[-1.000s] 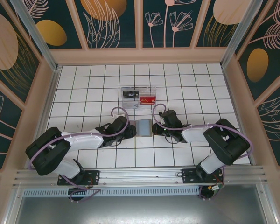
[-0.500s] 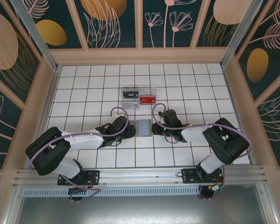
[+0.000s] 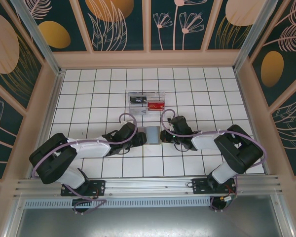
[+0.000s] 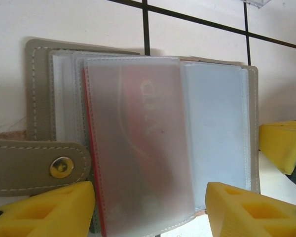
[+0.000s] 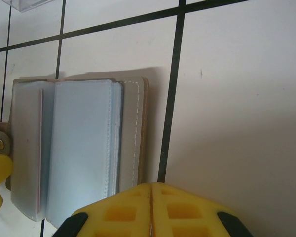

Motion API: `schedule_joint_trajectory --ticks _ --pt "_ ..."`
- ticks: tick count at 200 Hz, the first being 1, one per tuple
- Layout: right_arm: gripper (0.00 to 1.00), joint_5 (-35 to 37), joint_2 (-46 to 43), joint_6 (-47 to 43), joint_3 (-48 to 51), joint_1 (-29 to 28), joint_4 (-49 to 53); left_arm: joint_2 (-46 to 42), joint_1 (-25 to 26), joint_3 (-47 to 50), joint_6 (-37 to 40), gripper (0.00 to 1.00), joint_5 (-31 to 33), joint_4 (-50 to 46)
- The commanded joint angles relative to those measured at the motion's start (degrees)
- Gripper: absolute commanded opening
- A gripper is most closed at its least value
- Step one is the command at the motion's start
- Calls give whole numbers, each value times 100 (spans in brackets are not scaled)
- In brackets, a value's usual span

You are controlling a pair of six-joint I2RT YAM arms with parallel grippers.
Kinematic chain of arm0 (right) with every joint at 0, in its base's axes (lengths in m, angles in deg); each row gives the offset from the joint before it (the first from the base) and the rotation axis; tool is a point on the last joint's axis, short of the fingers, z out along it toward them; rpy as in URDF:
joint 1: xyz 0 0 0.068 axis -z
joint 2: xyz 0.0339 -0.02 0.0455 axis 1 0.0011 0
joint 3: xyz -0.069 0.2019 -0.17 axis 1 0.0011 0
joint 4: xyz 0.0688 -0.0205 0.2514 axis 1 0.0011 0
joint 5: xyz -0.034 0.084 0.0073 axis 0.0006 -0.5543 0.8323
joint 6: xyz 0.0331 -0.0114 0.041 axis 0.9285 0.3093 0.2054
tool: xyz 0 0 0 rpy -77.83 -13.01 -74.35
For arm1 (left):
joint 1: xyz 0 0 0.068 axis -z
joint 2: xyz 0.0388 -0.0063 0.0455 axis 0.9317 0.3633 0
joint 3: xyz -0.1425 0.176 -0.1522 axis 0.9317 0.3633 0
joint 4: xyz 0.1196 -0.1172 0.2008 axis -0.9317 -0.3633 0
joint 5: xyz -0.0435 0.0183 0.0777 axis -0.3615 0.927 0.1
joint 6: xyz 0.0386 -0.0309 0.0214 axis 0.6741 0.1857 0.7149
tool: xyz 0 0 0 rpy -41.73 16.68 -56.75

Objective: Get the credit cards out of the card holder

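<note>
1. The flat grey folding card holder (image 3: 152, 134) lies open on the white tiled table (image 3: 89, 94). It sits mid-table, just near of a clear plastic tray (image 3: 147, 101).
2. The left gripper (image 4: 150, 210) is at the holder's left edge, its yellow fingers (image 4: 54, 207) spread wide.
3. A red credit card (image 4: 133, 138) shows through a frosted plastic sleeve (image 4: 138, 74) inside the holder. The grey snap tab (image 4: 39, 165) lies beside one finger.
4. The right gripper (image 5: 150, 207) is at the holder's right edge with its yellow fingers pressed together. Whether it touches the holder cannot be told.
5. The tray's right compartment holds a red item (image 3: 156, 104).
</note>
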Motion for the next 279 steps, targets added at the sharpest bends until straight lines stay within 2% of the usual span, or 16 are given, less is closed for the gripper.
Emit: schedule_joint_trajectory --ticks 1,58,75,93,162,201,236,279 --pt "10 -65 272 -20 -106 -13 -19 168 67 -160 109 62 -170 112" --pt "10 -74 293 -29 -117 -15 -10 193 77 -350 162 64 -178 97" --pt "10 -73 298 -29 -117 -12 -11 142 82 -385 187 72 -147 57" --pt "10 -73 303 -29 -117 -15 -11 96 85 -411 222 77 -138 35" --pt "12 5 267 -42 -134 -15 25 54 104 -504 344 80 -398 215" --pt "13 122 115 -47 -87 3 50 -73 101 -465 352 76 -419 277" --pt "17 399 -353 -115 41 56 96 -282 93 -438 482 71 -27 -121" --pt "20 414 -781 62 -93 -1 348 -665 -4 -138 679 57 384 -364"
